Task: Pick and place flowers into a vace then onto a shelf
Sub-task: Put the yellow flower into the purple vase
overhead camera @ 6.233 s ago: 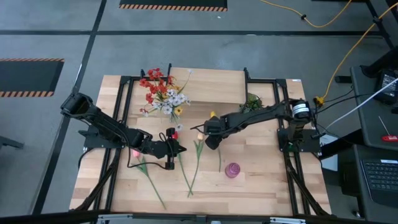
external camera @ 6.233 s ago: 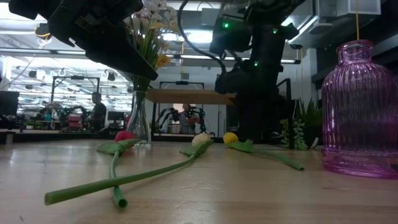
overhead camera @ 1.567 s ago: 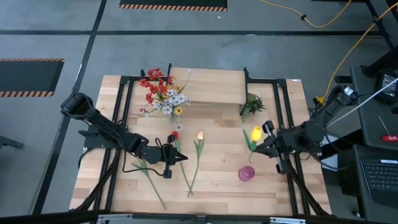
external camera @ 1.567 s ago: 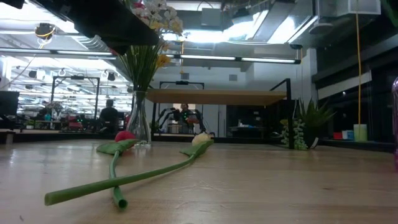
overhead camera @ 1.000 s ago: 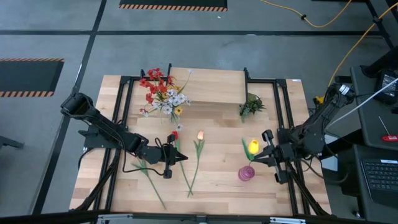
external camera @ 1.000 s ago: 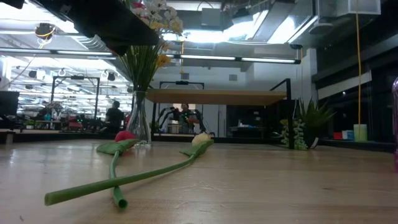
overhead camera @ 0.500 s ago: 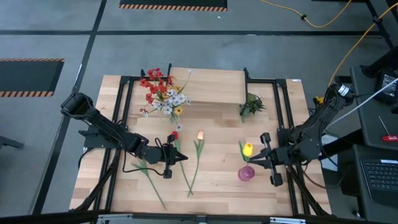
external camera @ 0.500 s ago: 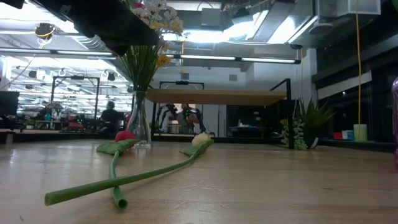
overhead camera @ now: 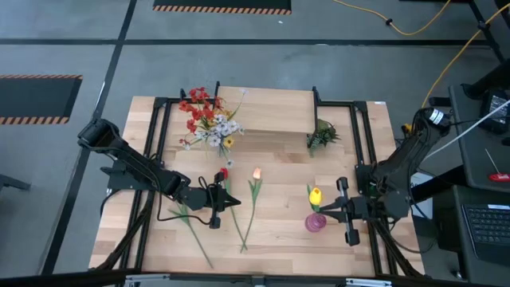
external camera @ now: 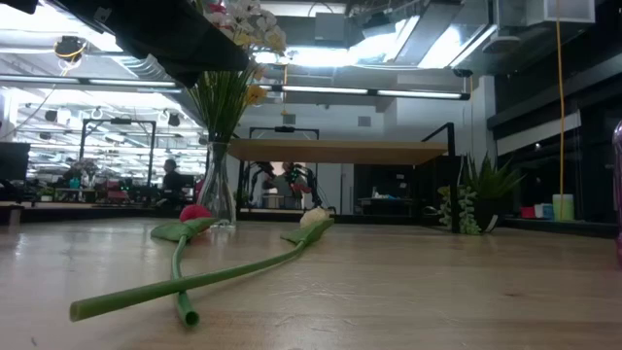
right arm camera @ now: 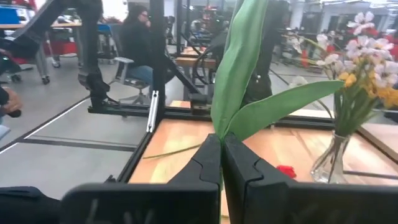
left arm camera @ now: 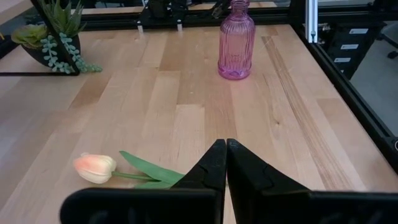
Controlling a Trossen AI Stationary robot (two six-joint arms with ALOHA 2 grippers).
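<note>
The yellow tulip (overhead camera: 315,195), clamped by its stem in the right gripper's (overhead camera: 328,210) fingers, has dropped over the last second to hang apparently just above the pink vase (overhead camera: 315,222), so insertion looks imminent, while the left gripper (overhead camera: 233,201) stays clenched empty over the bench (overhead camera: 279,239).

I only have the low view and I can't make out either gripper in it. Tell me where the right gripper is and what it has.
Observer: The right gripper is shut on the green stem of the yellow tulip, over the right side of the table.
Operator: Give me its position against the purple vase.
Observer: From above, the bloom shows right next to the purple vase. I cannot tell whether the stem has entered the mouth.
Operator: Now report the left gripper.
Observer: The left gripper is shut and empty, near the peach tulip lying on the wood.
</note>
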